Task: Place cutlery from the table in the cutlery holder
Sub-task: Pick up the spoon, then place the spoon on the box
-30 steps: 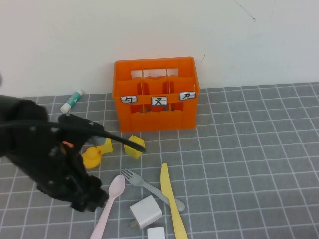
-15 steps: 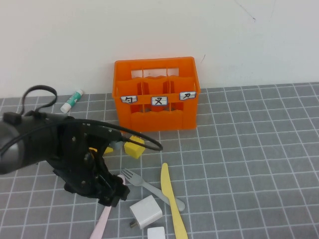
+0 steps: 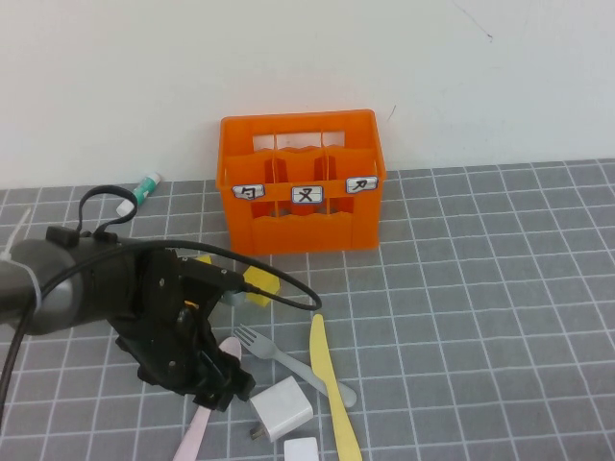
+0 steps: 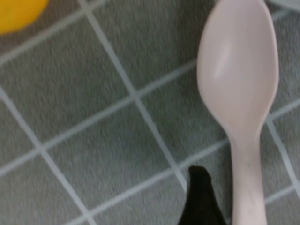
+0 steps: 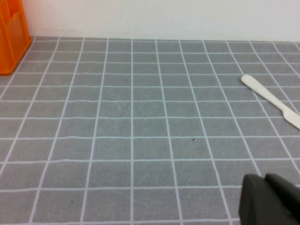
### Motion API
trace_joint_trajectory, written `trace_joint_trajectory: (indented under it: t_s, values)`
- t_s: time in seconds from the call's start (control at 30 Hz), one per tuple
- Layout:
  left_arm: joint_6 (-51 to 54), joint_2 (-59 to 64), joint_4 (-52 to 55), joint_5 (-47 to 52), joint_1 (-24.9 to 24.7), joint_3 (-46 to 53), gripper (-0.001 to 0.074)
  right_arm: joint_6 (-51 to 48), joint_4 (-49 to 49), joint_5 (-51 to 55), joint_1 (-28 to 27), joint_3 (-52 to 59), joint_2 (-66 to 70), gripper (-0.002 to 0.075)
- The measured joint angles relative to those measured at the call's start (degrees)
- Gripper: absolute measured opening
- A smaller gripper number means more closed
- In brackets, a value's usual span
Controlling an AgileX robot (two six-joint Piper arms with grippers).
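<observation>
Nearest edge of the desk (image 3: pixel 500 288): small white block (image 3: pixel 301 449) at 6 o'clock, bigger white block (image 3: pixel 282 407) just behind it. Pink spoon (image 3: pixel 199 424) lies w/ long axis approx 7-to-1 o'clock, handle toward the near edge, bowl pointing away; mid-section hidden under the left arm. Left tool (image 3: pixel 216 379) sits low right over the spoon, fingers spread, not holding anything; in the left wrist view one dark fingertip (image 4: pixel 199 201) is beside the spoon's neck, bowl face-up. Yellow knife (image 3: pixel 330 387) runs approx 6-to-12, slight tilt. Grey fork (image 3: pixel 288 360) runs 10-to-4, tines toward 10, handle end touching the knife. Yellow cube (image 3: pixel 258 283) further back, partly behind the arm. Orange cutlery holder (image 3: pixel 300 181) at 12 o'clock against the wall, upright, three labels facing front. Small tube (image 3: pixel 144 188) at 10 o'clock. Right tool (image 5: pixel 272 201) clenched shut, above bare desk, off to the right; a white knife-like piece (image 5: pixel 272 101) lies ahead of it.
</observation>
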Motion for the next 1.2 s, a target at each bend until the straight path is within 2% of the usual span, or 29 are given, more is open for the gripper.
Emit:
trace_joint_trajectory:
  t_s: [0.37, 0.43, 0.5, 0.57, 0.6, 0.87, 1.07, 1.2]
  values:
    - [0.53, 2.8, 0.25, -2.66, 0.0, 0.0, 0.0378, 0.0, 0.0, 0.0, 0.0, 0.0, 0.0, -0.0003]
    - [0.57, 2.88, 0.59, -2.66, 0.0, -0.13, 0.0335, 0.0, 0.0, 0.0, 0.0, 0.0, 0.0, -0.0003]
    - [0.57, 2.94, 0.85, -2.81, 0.0, -0.21, 0.0246, 0.0, 0.0, 0.0, 0.0, 0.0, 0.0, -0.0003]
    - [0.57, 2.94, 0.85, -2.81, 0.0, -0.21, 0.0125, 0.0, 0.0, 0.0, 0.0, 0.0, 0.0, -0.0003]
    - [0.61, 2.94, 0.85, -2.81, 0.0, -0.21, 0.0099, 0.0, 0.0, 0.0, 0.0, 0.0, 0.0, -0.0003]
    - [0.7, -1.3, 1.14, 0.58, 0.0, -0.21, 0.0099, 0.0, 0.0, 0.0, 0.0, 0.0, 0.0, -0.0003]
    - [0.7, -14.85, 1.17, 0.5, 0.0, -0.21, 0.0099, 0.0, 0.0, 0.0, 0.0, 0.0, 0.0, -0.0003]
    - [0.7, -24.55, 1.06, -5.78, 0.0, -0.03, 0.01, 0.0, 0.0, 0.0, 0.0, 0.0, 0.0, -0.0003]
